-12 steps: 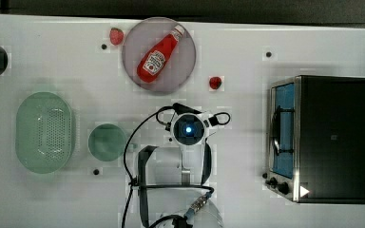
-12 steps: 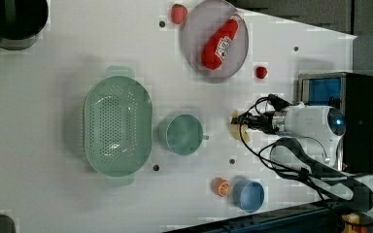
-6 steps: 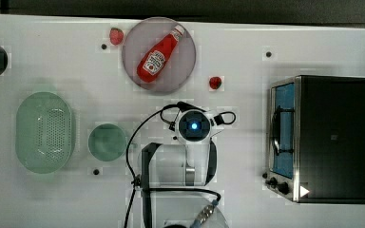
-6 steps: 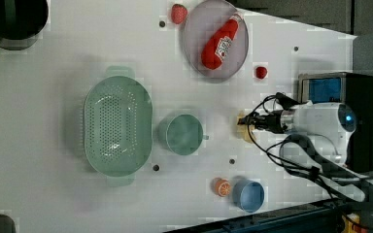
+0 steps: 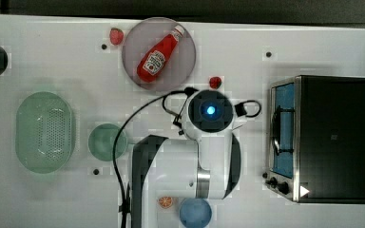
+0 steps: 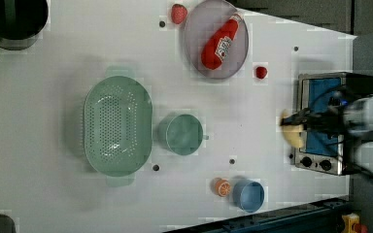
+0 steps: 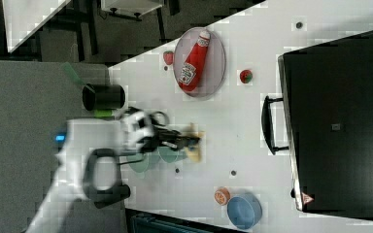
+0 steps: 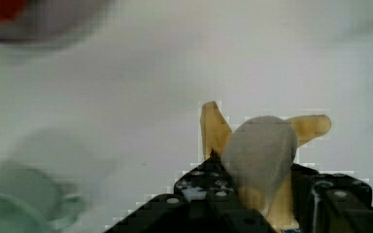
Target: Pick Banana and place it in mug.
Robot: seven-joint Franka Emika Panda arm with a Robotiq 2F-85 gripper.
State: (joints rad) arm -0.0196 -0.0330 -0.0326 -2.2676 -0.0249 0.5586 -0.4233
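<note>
A peeled banana (image 8: 262, 155) with its yellow skin flaps spread is clamped between my black fingers (image 8: 209, 187). My gripper (image 6: 302, 127) is shut on the banana (image 6: 291, 135) and holds it off the table, in front of the toaster oven in the left view. In the right view the gripper (image 7: 190, 141) and banana (image 7: 195, 146) hang just past the teal mug (image 7: 167, 155). The mug (image 5: 105, 141) stands upright and empty beside the colander, well to the top view's left of my wrist (image 5: 210, 111). The left view shows the mug (image 6: 182, 134) far to the left view's left of the banana.
A green colander (image 5: 44, 131) sits beside the mug. A ketchup bottle (image 5: 159, 53) lies on a grey plate (image 5: 183, 71). The toaster oven (image 5: 323, 137) fills the top view's right. A blue bowl (image 5: 195, 213), an orange slice (image 5: 165, 202) and a strawberry (image 5: 215, 82) lie nearby.
My arm has lifted the banana almost straight up. The grip has stayed the same.
</note>
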